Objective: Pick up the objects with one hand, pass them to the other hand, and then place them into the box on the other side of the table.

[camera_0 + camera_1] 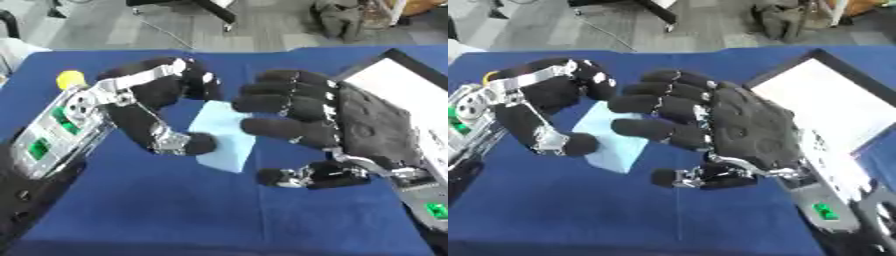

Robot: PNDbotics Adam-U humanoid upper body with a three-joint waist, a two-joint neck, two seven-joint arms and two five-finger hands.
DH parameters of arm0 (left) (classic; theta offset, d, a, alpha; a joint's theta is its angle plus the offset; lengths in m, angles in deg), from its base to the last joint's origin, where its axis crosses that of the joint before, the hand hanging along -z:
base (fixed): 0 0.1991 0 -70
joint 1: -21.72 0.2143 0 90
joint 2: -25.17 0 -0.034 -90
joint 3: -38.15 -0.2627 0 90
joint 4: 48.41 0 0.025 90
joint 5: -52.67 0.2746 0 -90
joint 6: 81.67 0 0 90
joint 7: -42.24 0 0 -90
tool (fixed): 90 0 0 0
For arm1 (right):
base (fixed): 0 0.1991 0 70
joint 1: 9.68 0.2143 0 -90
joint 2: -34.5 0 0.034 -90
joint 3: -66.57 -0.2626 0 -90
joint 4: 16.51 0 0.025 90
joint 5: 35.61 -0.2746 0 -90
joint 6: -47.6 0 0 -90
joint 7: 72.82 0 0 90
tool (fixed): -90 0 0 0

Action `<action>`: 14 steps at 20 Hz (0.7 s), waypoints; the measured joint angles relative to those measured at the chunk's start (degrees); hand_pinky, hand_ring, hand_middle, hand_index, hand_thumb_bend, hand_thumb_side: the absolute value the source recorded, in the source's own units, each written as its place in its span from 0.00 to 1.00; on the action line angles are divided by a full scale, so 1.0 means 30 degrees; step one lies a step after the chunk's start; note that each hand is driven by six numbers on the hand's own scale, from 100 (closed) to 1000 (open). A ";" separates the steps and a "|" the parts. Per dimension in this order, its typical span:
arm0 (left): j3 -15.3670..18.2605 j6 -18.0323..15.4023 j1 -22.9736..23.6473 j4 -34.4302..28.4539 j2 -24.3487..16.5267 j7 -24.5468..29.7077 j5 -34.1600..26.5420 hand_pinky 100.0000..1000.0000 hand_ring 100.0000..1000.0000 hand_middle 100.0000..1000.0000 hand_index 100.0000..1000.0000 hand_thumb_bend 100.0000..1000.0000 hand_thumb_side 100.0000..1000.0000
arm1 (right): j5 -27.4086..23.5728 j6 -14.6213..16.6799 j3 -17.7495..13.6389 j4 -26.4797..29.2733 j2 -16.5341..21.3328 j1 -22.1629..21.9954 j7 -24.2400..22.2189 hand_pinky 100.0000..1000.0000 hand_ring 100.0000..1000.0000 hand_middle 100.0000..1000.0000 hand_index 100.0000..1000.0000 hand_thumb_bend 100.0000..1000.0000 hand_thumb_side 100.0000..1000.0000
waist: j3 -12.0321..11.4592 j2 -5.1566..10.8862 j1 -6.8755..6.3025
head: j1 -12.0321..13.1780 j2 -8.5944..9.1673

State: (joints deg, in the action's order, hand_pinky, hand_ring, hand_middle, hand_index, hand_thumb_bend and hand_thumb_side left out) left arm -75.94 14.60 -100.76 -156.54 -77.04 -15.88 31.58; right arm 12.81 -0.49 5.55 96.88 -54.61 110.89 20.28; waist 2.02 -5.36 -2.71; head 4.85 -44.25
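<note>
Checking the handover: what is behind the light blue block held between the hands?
Blue table shows around the block, which the left robot hand pinches. The right robot hand covers its right edge.

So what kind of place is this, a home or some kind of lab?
Likely a lab or office workspace: a table under a blue cloth, grey carpet floor with black chair legs beyond, and a white-lined box for the task.

Block: light blue, thick, box-shaped, tilted. Box: white inside, dark rim, open, to the block's right, well apart.
</note>
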 measured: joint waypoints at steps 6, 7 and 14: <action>-0.0239 0.0226 -0.0256 -0.0203 0.0161 0.0192 -0.0245 0.70 0.41 0.31 0.34 0.00 0.21 | -0.0116 -0.0074 0.0024 0.0000 -0.0117 0.0056 -0.0143 0.85 0.84 0.87 0.95 0.45 0.00 | 0.0008 0.0001 -0.0015 | -0.0067 0.0000; -0.0264 0.0263 -0.0260 -0.0239 0.0162 0.0229 -0.0256 0.70 0.41 0.31 0.34 0.00 0.21 | -0.0116 -0.0110 0.0024 0.0000 -0.0168 0.0058 -0.0113 0.83 0.82 0.85 0.94 0.44 0.00 | 0.0008 0.0001 -0.0016 | -0.0075 0.0000; -0.0656 0.0549 -0.0437 -0.0284 0.0344 0.0549 -0.0269 0.70 0.41 0.31 0.34 0.00 0.20 | 0.0216 -0.0777 0.0075 0.0000 -0.0339 0.0064 0.0627 0.78 0.77 0.81 0.89 0.40 0.00 | 0.0038 0.0001 -0.0032 | -0.0128 0.0000</action>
State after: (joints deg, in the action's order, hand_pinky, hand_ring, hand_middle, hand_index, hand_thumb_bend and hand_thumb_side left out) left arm -77.91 16.25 -102.07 -157.39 -76.01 -14.23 30.77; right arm 13.46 -2.82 5.78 96.88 -55.63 111.08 22.16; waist 2.14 -5.36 -2.81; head 4.47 -44.25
